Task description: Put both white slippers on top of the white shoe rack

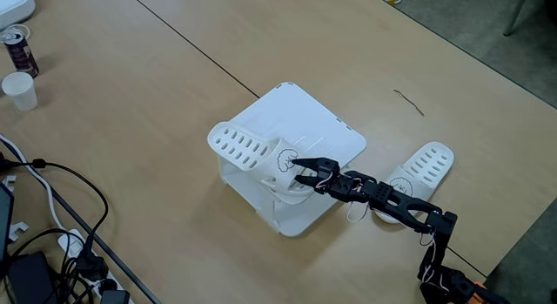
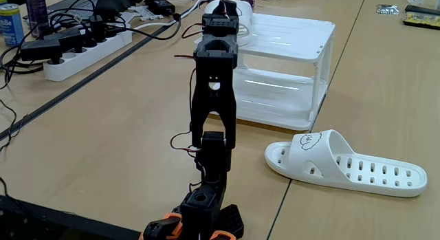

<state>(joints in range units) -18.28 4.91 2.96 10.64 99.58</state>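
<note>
Arm base: black and orange, closest to the camera in a fixed view, at the near table edge; the arm (image 2: 214, 95) rises and reaches away over the rack.
End effector (image 1: 300, 172): black fingers sit at the strap of the slipper on the rack, close together around its edge; I cannot tell whether they truly grip it.
Slipper on rack (image 1: 248, 152): lies on the white shoe rack (image 1: 326, 130), toward its left corner in a fixed view.
Second slipper (image 2: 344, 164): flat on the table just beside the rack, puppy drawing facing up.
Hidden: the arm covers the end effector and the rack-top slipper in a fixed view.
Table corner: cables, power strip (image 2: 82, 51), cup (image 1: 19, 91), can (image 1: 19, 50).
</note>
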